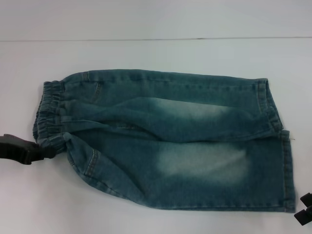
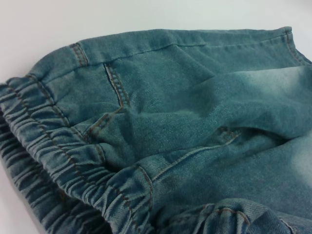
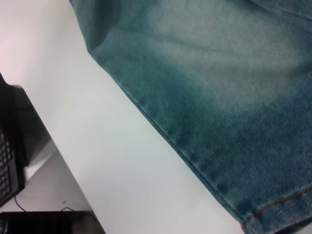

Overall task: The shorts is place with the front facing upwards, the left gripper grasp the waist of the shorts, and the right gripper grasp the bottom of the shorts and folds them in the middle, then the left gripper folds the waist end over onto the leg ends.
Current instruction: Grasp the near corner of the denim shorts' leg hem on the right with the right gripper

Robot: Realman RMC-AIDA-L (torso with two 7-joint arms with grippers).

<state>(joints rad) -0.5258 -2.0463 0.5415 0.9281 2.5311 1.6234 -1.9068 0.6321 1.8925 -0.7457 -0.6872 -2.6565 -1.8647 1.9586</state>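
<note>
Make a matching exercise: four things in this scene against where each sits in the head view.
Things:
1. left gripper
2. right gripper
3. elastic waistband
4. leg hems

Places:
A. right end of the shorts
B. lower right corner, beside the near hem
C. left end of the shorts
D. left edge, at the waistband's near corner

Pairs: 1-D, 2-B, 3-C, 4-A
</note>
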